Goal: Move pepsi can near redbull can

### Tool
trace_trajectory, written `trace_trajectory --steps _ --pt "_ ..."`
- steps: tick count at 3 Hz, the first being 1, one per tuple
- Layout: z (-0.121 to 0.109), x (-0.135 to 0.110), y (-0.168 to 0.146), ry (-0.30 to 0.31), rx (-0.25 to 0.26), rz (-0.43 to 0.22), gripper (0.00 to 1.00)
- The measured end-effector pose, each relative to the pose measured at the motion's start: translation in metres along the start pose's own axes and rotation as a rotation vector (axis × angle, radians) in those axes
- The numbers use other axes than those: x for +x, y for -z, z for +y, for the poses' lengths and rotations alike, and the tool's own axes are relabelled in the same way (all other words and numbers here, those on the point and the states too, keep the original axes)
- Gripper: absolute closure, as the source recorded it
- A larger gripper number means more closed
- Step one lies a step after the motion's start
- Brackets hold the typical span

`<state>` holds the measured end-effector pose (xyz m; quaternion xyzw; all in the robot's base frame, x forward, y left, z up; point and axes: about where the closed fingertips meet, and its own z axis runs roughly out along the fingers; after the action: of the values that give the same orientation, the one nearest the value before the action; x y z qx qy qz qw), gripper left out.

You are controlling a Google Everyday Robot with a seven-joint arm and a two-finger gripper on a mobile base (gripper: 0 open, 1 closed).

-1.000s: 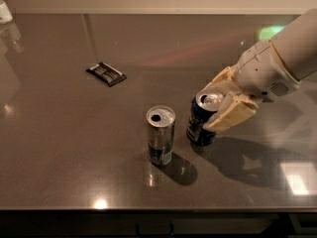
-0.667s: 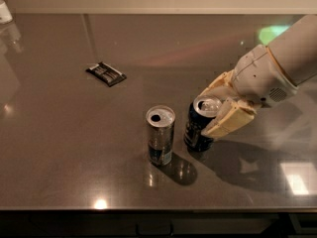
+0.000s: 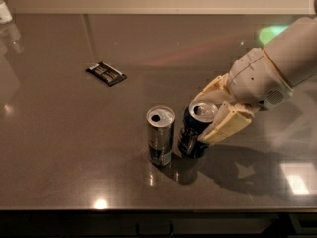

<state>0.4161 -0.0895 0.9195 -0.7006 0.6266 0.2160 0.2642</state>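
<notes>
The pepsi can (image 3: 194,131) is dark blue with a silver top and stands upright on the table. The redbull can (image 3: 160,135), slim and silver with a blue patch low on its side, stands just to its left, a narrow gap between them. My gripper (image 3: 210,114) reaches in from the right on a white arm. Its cream fingers (image 3: 225,126) sit on either side of the pepsi can's upper half and are opening.
A flat black packet (image 3: 106,74) lies on the grey table (image 3: 59,148) to the back left. A pale object (image 3: 4,11) stands at the far left back corner. The table's front edge runs along the bottom of the view.
My gripper has slid the pepsi can left, closing the gap to the redbull can. The redbull can and the black packet have not moved.
</notes>
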Motion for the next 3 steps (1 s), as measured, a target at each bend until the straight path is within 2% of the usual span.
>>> trace_trajectory --steps 1,3 --pt "0.002 -0.002 -0.004 0.012 -0.032 -0.009 0.59" --pt "-0.001 0.004 -0.015 -0.003 -0.080 0.015 0.13"
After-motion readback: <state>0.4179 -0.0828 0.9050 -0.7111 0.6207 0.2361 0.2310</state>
